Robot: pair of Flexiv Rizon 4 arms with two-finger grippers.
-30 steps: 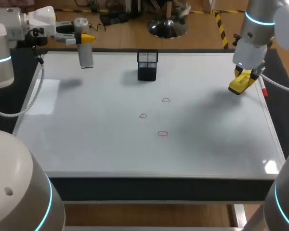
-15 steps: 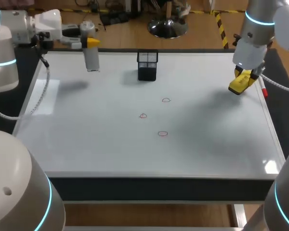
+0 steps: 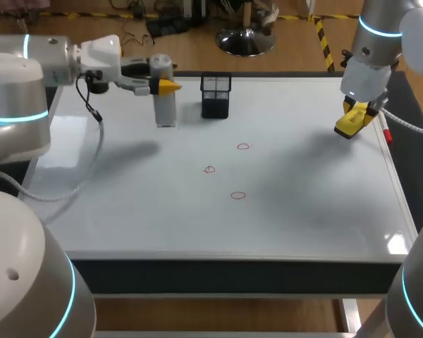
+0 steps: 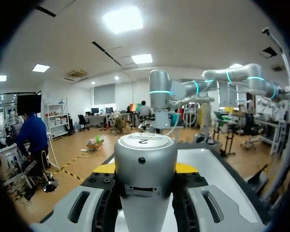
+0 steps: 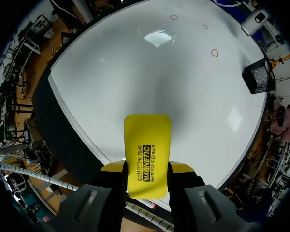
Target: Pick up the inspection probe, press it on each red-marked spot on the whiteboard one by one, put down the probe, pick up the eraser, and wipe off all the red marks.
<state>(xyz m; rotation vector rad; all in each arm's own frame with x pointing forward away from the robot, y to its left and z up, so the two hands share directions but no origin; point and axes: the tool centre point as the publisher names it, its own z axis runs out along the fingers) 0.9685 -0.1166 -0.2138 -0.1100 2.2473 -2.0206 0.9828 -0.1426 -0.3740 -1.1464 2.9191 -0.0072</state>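
Note:
My left gripper [image 3: 162, 86] is shut on the grey cylindrical inspection probe [image 3: 164, 97], held upright above the whiteboard [image 3: 127, 211] left of the black mesh holder [image 3: 216, 95]. The left wrist view shows the probe [image 4: 145, 164] clamped between the yellow-tipped fingers. Three red marks [image 3: 242, 146] [image 3: 209, 170] [image 3: 238, 196] lie in the board's middle. Over the board's right edge, my right gripper [image 3: 354, 118] is shut on the yellow eraser [image 3: 351, 123]. Seen from the right wrist, the eraser [image 5: 147, 154] sticks out ahead of the fingers, with the marks [image 5: 214, 52] far off.
A red marker pen [image 3: 385, 134] lies at the board's right edge beside the right gripper. The black mesh holder [image 5: 259, 76] stands near the board's far edge. A dark frame [image 3: 233, 274] borders the whiteboard along the front.
My left arm has carried the probe rightward from the board's far left corner toward the mesh holder. The right arm and eraser have stayed still.

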